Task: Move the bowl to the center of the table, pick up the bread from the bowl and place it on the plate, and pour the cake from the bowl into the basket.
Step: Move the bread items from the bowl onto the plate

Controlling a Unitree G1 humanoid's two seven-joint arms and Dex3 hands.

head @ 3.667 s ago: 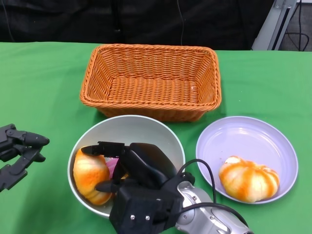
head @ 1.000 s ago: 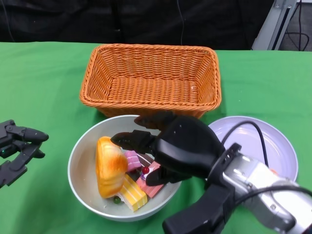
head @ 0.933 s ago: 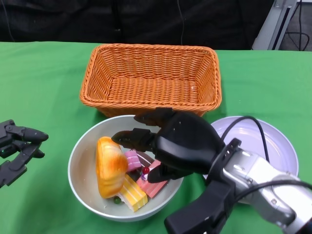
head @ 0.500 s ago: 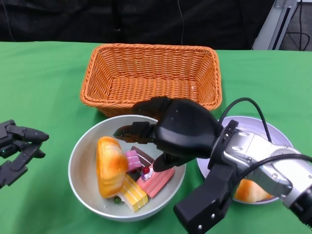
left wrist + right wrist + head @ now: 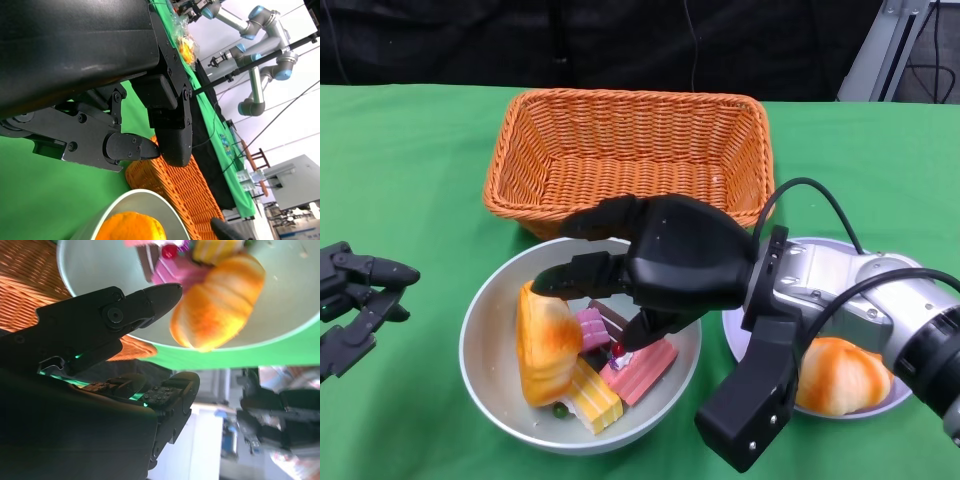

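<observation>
Over the bowl point(image 5: 485, 385), the right robot hand point(image 5: 620, 275) hovers with fingers spread and empty, just above the bread point(image 5: 544, 342).

One bowl point(image 5: 485, 375), one plate point(image 5: 905, 290) and one basket point(image 5: 630, 160) are present. There are two breads, one in the bowl point(image 5: 542, 340) and one on the plate point(image 5: 840, 375), plus two hands point(image 5: 355, 300) point(image 5: 650, 265).

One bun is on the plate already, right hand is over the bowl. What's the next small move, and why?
Probably lower the right hand and close its fingers on the orange-glazed bread bun in the grey bowl. The hand hovers open above the bowl, holding nothing, and this bun leans against the cake slices, away from the lilac plate.
</observation>
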